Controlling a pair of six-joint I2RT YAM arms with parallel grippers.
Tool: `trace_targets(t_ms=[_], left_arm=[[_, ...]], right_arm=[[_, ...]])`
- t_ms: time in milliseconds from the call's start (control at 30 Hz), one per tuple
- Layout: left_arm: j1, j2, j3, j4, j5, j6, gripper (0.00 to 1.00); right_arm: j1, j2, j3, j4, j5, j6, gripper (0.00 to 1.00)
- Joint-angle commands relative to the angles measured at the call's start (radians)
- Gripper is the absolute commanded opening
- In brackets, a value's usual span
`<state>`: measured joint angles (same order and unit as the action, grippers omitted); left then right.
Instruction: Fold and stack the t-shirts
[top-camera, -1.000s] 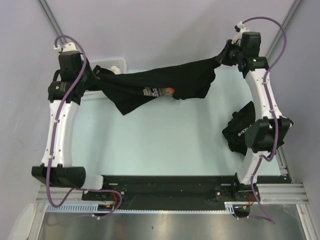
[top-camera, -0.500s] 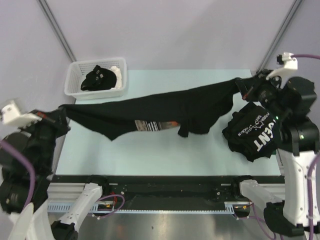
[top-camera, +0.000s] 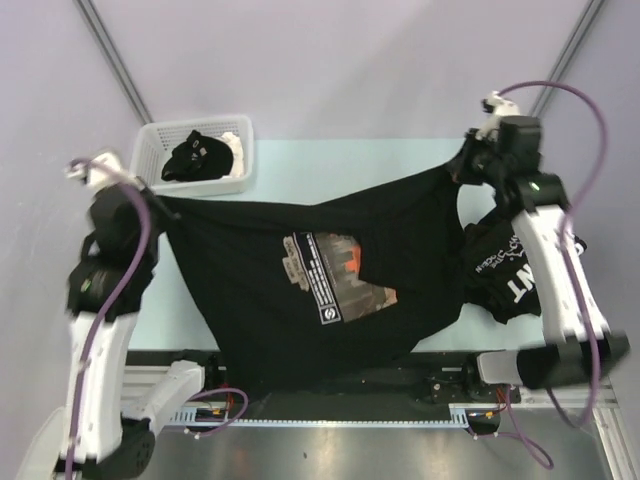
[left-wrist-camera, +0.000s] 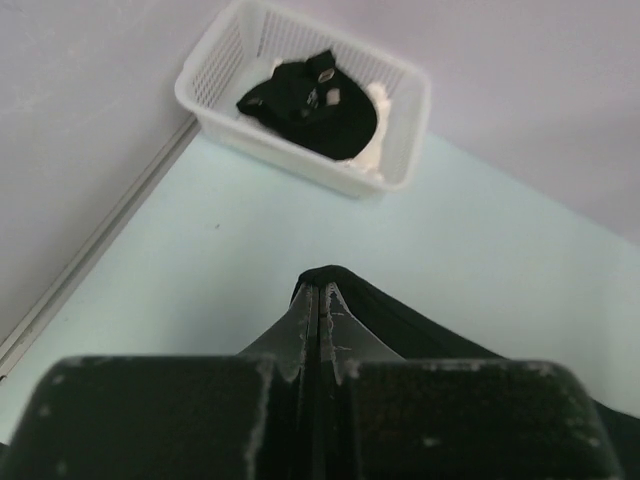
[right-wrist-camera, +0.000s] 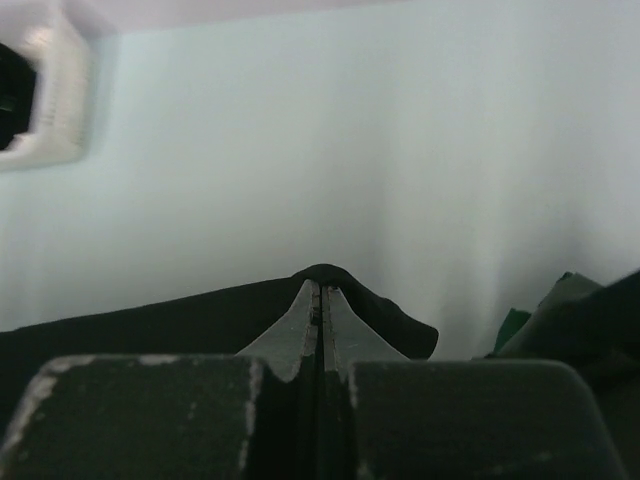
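The printed t-shirt (top-camera: 250, 300) is held up and spread wide between both grippers, in front and to the right of the white basket (top-camera: 148, 182). The left gripper (left-wrist-camera: 318, 292) is seen with its jaws pressed together on a pinch of black hem, just in front of the basket. The right gripper (right-wrist-camera: 320, 288) is clamped the same way on the opposite top edge, well across the table (top-camera: 340, 165) from the basket. The reddish-brown print is turned to the top camera, tilted. The shirt's lower part is draped past the table's near edge. The lettered t-shirt (top-camera: 500, 262) is left crumpled at the table end farthest from the basket. It is partly hidden by the right arm (top-camera: 555, 280) and lies just beside the held shirt; contact cannot be told. A black garment (top-camera: 197, 157) is piled in the basket over something white.
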<state>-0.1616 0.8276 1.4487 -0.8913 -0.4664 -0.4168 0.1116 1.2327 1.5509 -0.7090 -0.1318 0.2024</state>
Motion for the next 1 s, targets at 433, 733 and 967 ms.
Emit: trace_targets(t_ms=[433, 733, 967], left_arm=[[0.008, 0.413, -0.151, 0.409, -0.138, 0.139, 0.0], [0.033, 0.576, -0.119, 0.46, -0.087, 0.191, 0.02], [0.033, 0.68, -0.074, 0.471, -0.09, 0.168, 0.3]], right_arm=[[0.003, 0.734, 0.242, 0.414, -0.026, -0.09, 0.0], [0.017, 0.993, 0.532, 0.387, -0.032, -0.069, 0.0], [0.022, 1.094, 0.589, 0.398, 0.0, -0.057, 0.48]])
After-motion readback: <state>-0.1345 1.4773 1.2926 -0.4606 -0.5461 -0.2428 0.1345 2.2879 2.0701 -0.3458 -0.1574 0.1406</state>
